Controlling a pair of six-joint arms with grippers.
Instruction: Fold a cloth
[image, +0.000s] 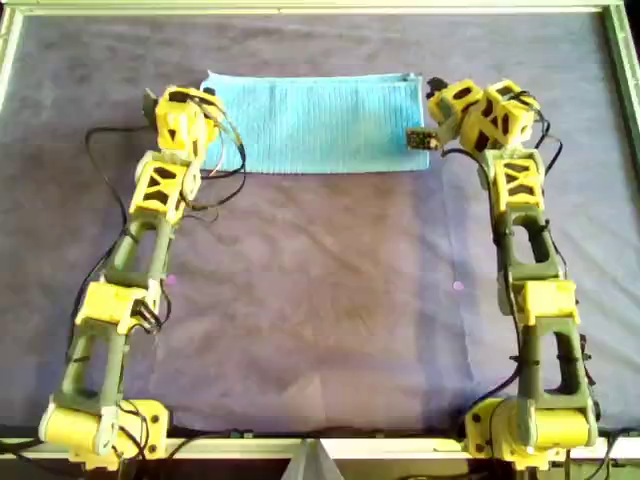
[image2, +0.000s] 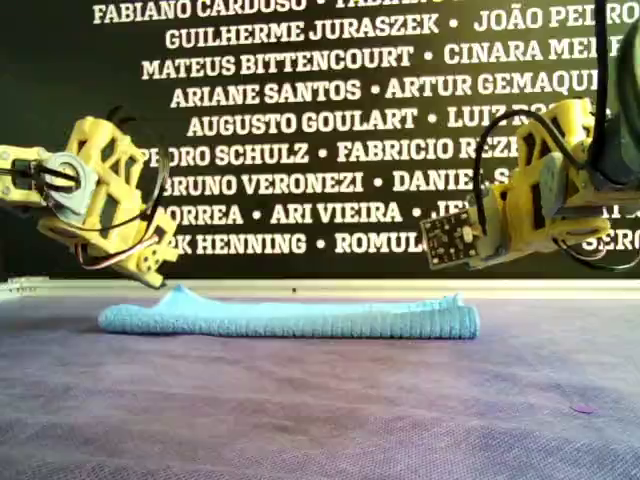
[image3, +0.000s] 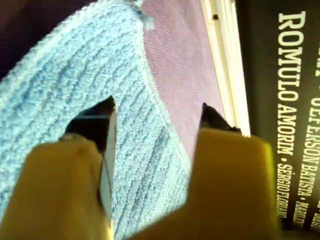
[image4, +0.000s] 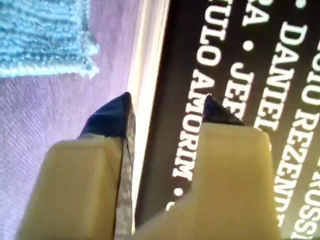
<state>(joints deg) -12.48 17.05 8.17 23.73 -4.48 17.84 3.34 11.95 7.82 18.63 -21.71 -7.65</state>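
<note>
Here's the cloth (image: 318, 123), a light sky-blue microfibre piece with a faint ribbed weave, lying as a long flat rectangle on the dark purple-grey table cover (image: 320, 300), close to the white rail (image: 320, 8) at the far edge of the table. From the exterior view it sits low and doubled, a thick rounded fold running along the near long side, and one end lifts into a little peak right under the left gripper (image: 205, 95). The edges look fuzzy and slightly uneven, and the corner nearest the right gripper (image: 432, 92) is a touch frayed in the right wrist view. The left gripper hangs over one short end of the cloth, jaws spread wide with blue weave showing clear between the two dark fingertips (image3: 95, 122), and nothing is pinched there. The right gripper is off the other short end of the cloth, raised above the cover, jaws likewise parted and bare, with only the rail and the lettered black wall (image2: 320, 120) behind the cloth visible in the gap between them. Both yellow arms run back from the cloth toward their bases on the near side of the table, one either side of the cloth's length.
</note>
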